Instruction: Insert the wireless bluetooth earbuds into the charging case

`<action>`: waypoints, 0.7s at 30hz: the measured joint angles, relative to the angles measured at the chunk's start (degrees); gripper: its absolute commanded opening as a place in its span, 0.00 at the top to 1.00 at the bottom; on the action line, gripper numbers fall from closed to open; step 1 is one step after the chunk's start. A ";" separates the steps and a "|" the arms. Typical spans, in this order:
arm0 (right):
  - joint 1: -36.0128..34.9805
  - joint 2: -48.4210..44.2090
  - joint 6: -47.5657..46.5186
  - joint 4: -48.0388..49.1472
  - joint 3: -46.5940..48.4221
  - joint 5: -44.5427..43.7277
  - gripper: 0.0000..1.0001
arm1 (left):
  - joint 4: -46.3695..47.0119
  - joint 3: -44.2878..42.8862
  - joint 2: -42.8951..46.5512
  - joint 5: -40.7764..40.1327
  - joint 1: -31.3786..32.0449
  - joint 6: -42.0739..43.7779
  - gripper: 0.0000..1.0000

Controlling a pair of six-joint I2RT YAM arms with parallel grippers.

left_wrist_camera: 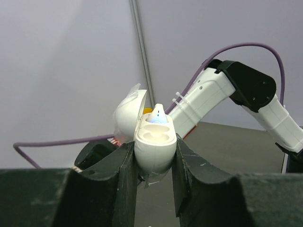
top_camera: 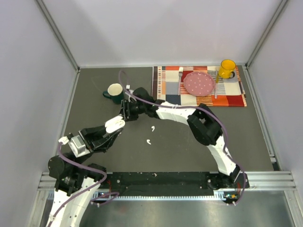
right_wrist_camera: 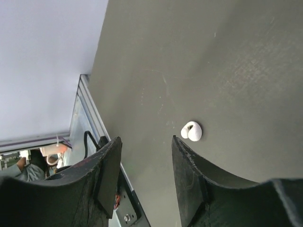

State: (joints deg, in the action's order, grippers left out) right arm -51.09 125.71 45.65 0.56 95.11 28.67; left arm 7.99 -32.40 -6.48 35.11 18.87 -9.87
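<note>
Left wrist view shows the charging case [left_wrist_camera: 151, 142] clamped upright in the left end effector [left_wrist_camera: 154, 153], which is closed hard on its rounded body. The lid [left_wrist_camera: 129, 111] is tipped back. A seated earbud [left_wrist_camera: 156, 116] stands in the far socket, and the near socket [left_wrist_camera: 154, 135] is empty. From above, the case sits near the left side of the worktop [top_camera: 180, 146], with the right end effector [top_camera: 126, 111] just beside it. An earbud [top_camera: 153, 128] and a second earbud [top_camera: 148, 141] lie loose to their right. The right wrist camera shows the right end effector about half open with nothing between its fingers, and a third loose earbud [right_wrist_camera: 191, 131] on the worktop beyond. These pieces look very light, hard and glossy, so they would likely squirt out of a pinch. Gripping across the rounded head, with the stem left free to enter the socket, seems safest. The green mug [top_camera: 114, 91] looks empty.
</note>
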 measured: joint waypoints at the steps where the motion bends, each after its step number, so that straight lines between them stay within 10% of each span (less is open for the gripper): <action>1: -0.66 1.25 -0.02 -0.63 1.25 -0.33 0.57 | -0.33 -0.13 0.00 0.00 0.00 0.00 1.00; 21: -3.13 10.27 -3.93 -6.47 7.04 -3.67 0.60 | -1.53 -0.20 0.02 -0.02 0.00 -0.15 1.00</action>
State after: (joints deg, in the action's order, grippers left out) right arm -54.22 135.98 41.71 -5.91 102.15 24.99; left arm 6.46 -32.60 -6.46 35.09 18.87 -10.02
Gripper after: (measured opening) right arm 0.408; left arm 0.346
